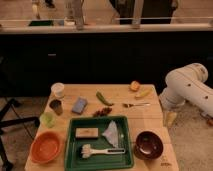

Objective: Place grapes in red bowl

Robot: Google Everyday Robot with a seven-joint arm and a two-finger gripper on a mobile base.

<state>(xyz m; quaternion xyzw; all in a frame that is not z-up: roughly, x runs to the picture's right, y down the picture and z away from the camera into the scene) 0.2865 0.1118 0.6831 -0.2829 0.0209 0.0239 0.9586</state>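
Note:
The grapes (103, 111), a small dark red-brown cluster, lie on the wooden table (150, 121) just behind the green tray, near the table's middle. The red bowl (46, 147), bright orange-red and empty, sits at the front left corner. My gripper (170, 118) hangs at the end of the white arm off the table's right edge, well to the right of the grapes and far from the red bowl. Nothing shows in it.
A green tray (101, 156) holds a brush, a cloth and a wooden block. A dark maroon bowl (149, 144) sits front right. A green pepper (103, 98), blue sponge (79, 105), white cup (58, 90), dark cup (55, 106), fork (135, 105) and fruit (135, 86) lie behind.

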